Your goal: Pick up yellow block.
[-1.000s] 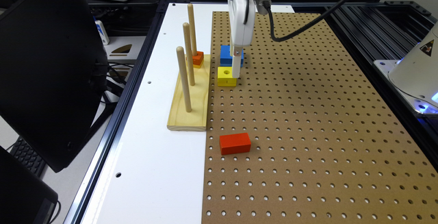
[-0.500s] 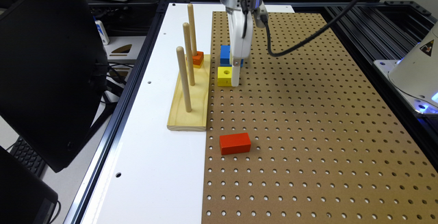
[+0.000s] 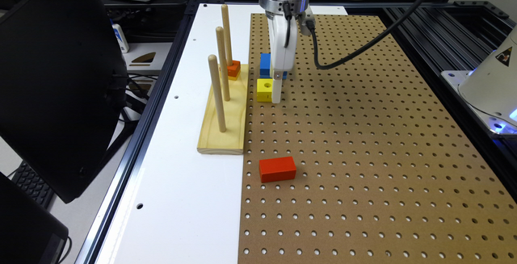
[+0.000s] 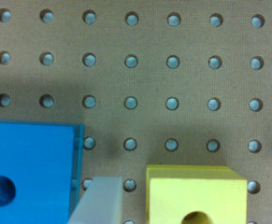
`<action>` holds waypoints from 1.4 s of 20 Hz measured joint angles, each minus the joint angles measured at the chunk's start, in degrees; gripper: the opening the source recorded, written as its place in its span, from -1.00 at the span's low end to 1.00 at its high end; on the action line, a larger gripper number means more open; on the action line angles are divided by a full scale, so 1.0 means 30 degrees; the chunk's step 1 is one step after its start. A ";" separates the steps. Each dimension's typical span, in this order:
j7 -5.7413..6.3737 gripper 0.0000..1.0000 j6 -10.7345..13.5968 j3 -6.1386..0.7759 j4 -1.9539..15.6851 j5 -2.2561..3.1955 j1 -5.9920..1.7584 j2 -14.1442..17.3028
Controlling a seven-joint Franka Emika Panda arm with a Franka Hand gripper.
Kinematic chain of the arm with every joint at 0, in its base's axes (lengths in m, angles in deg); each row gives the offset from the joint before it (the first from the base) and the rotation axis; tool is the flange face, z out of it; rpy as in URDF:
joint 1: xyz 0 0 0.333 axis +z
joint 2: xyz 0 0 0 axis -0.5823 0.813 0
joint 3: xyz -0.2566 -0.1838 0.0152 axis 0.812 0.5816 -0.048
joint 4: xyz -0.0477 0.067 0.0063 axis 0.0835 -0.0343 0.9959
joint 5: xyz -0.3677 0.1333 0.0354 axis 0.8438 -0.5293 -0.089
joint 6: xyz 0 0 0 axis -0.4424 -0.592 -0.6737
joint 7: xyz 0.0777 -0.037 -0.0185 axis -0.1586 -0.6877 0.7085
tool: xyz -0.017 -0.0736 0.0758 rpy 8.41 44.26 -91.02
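Item: yellow block (image 3: 265, 90), a small cube with a round hole in its top, resting flat on the perforated brown surface (image 3: 363, 155). It is the landmark for this entry.

Claw (image 3: 276, 90): lowered upright to the block's level, apparently to take it by its side faces. In the wrist view one pale finger (image 4: 98, 200) stands apart from the yellow block (image 4: 196, 196), with a strip of board showing between them, and a second pale edge sits beyond the block's far side. The claw is therefore spread wide and grips nothing yet.

Nearby: blue block (image 3: 265, 63) just behind the yellow block; the near finger sits between the two, so that space looks tight. Wooden peg base (image 3: 224, 114) with three upright pegs just beside the yellow block. Orange block (image 3: 233, 69) on that base. Red block (image 3: 277, 169) well in front, out of the way.
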 joint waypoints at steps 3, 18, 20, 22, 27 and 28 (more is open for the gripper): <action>0.0000 1.00 0.0000 0.0000 0.0119 0.0000 0.0000 0.0016; 0.0000 1.00 -0.0151 0.0000 0.0940 0.0000 0.0000 0.1116; 0.0000 1.00 -0.0159 0.0000 0.1192 0.0000 0.0000 0.1446; 0.0000 1.00 -0.0159 0.0000 0.1370 0.0000 0.0000 0.1630; 0.0000 1.00 -0.0159 0.0000 0.1429 0.0000 0.0000 0.1690; 0.0000 1.00 -0.0159 0.0000 0.1429 0.0000 0.0000 0.1689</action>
